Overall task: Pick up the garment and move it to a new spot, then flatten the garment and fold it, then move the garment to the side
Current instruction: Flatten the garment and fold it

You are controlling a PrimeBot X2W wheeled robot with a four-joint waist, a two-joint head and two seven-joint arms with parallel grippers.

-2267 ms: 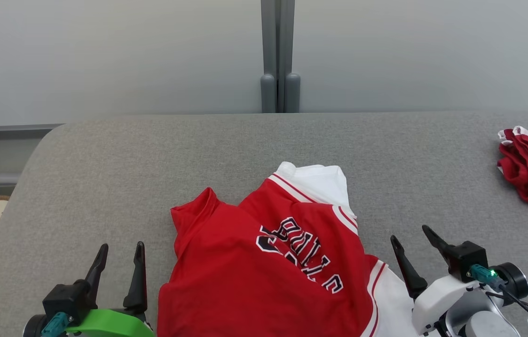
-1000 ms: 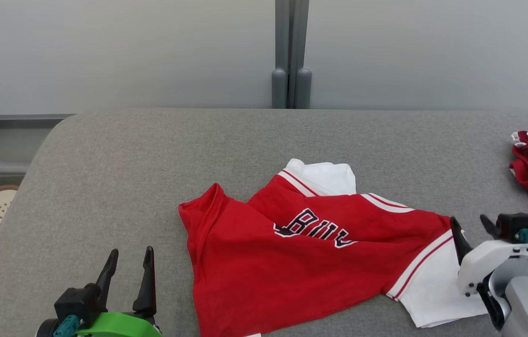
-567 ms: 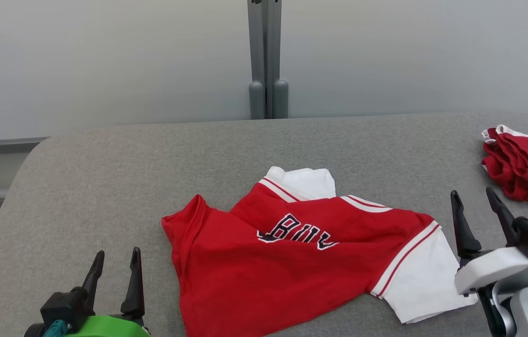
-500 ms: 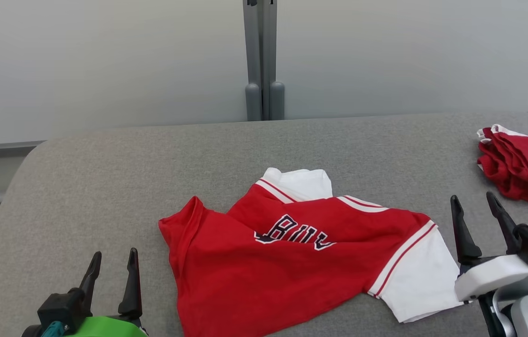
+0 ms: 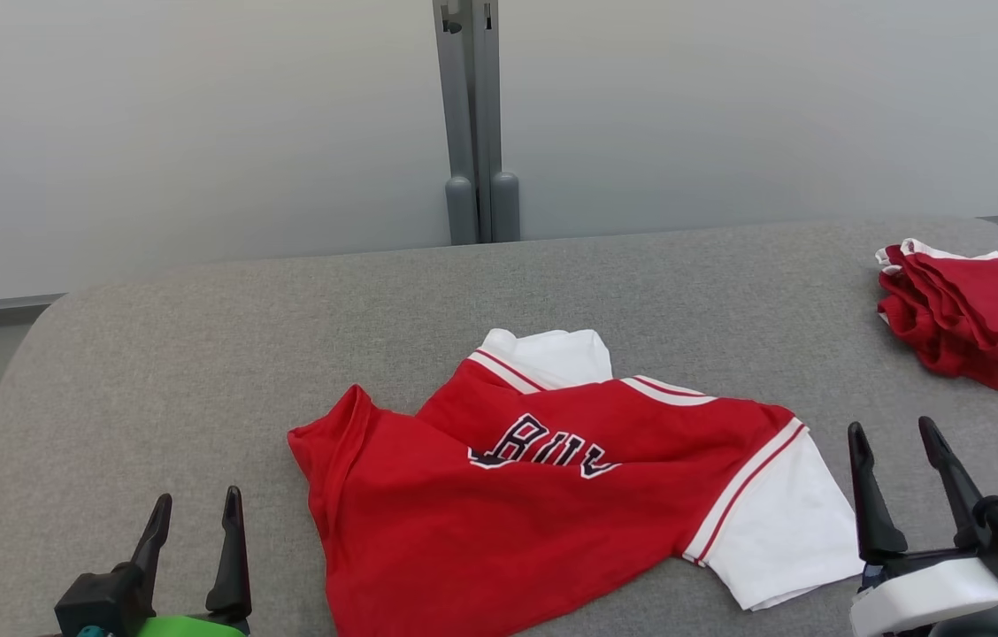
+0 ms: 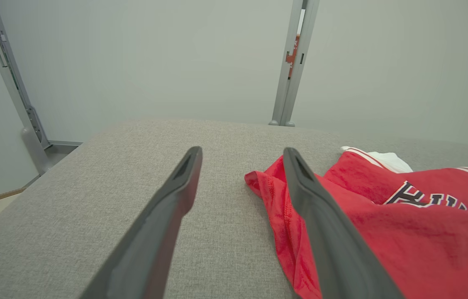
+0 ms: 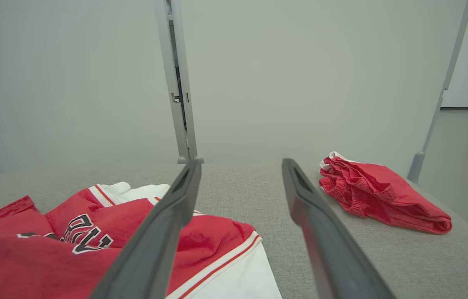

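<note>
Loosely rumpled red garment (image 5: 499,522) on grey surface (image 5: 198,354), left fingers (image 5: 233,553) spread wide, empty, right fingers (image 5: 867,495) likewise

You can read one print: dark, white-edged lettering (image 5: 543,444) across the chest of the red garment (image 5: 481,540). It starts "BU"; a fold cuts the later letters, so you cannot read the rest.
</note>
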